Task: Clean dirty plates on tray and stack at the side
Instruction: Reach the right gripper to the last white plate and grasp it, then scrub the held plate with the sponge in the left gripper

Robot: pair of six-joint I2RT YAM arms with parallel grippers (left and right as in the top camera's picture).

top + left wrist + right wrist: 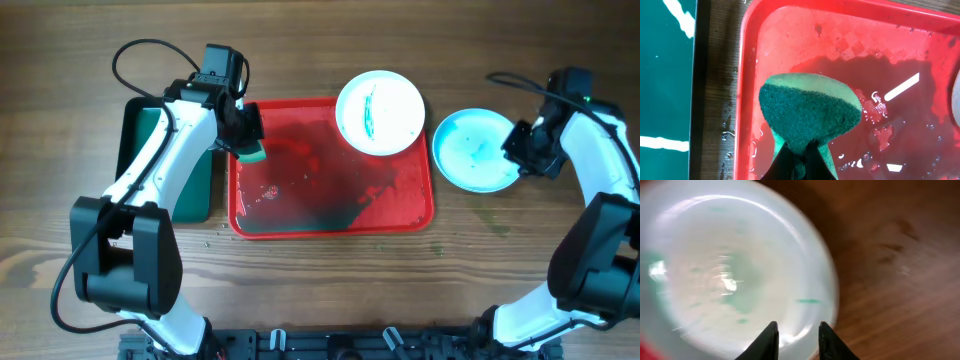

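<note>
Plates streaked teal: white plate (379, 112) on red tray (330, 225) corner, aqua plate (478, 150) just off it.
Left claw (801, 157) clamps a green sponge (810, 112) over the tray's wet floor, white plate well to its right; right claw (797, 342) hovers, fingers apart, above the aqua plate's rim.

Overhead: straight down, whole table (320, 300). Left wrist: close over red tray (850, 30) corner. Right wrist: close over aqua plate (730, 270). Overhead shares both.
</note>
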